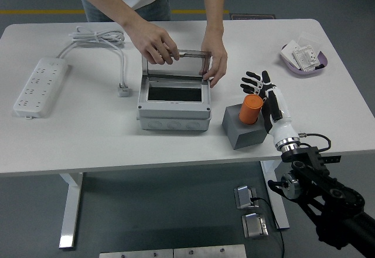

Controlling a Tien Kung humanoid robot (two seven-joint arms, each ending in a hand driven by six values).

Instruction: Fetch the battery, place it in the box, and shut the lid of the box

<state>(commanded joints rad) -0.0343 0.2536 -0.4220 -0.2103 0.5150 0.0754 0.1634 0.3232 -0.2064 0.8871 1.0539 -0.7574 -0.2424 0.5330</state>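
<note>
Battery (pixel 251 109), the orange cylinder, stands upright in a grey block (pixel 245 127) right of the box (pixel 174 101), its long axis vertical. From my head view, my right hand (pixel 262 90) sits just beside it on its right, fingers spread, holding nothing, palm turned toward it. My left arm is out of sight. A person's hands (pixel 153 40) hold the lid (pixel 176 65) open at the box's far side.

Battery (pixel 251 109) right of box (pixel 174 102)
</note>
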